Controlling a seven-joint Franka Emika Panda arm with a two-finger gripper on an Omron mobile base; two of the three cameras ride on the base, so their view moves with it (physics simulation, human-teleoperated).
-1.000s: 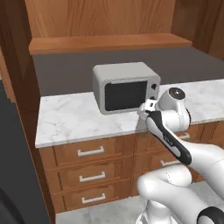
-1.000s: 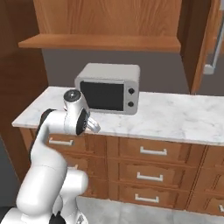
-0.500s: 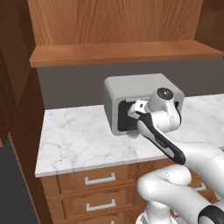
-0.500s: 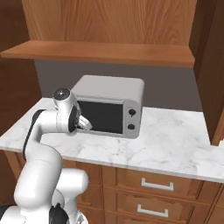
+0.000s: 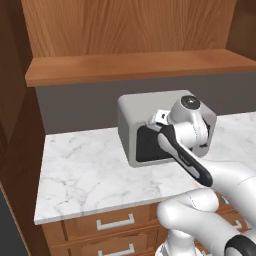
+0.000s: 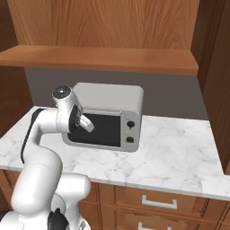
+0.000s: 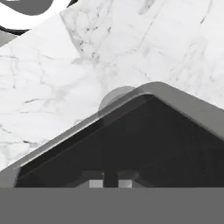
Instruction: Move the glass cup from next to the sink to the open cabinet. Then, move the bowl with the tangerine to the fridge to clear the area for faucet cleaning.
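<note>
Marble counter [image 5: 90, 170] and microwave [image 6: 108, 117] loom nearer since the base drove in, gripper [image 6: 83, 123] close up at the microwave's door (its grip can't be made out).

A microwave [image 6: 105, 117] stands on the counter [image 6: 179, 155], under the shelf [image 6: 99, 58] of the open cabinet [image 5: 130, 30]. Drawers [image 6: 159, 202] sit below the counter, and the gripper [image 6: 84, 123] hangs before the microwave's door

The white arm [image 5: 186, 131] reaches before a grey microwave [image 5: 145, 130] on the marble counter [image 5: 85, 170] beneath the open cabinet [image 5: 130, 65].
</note>
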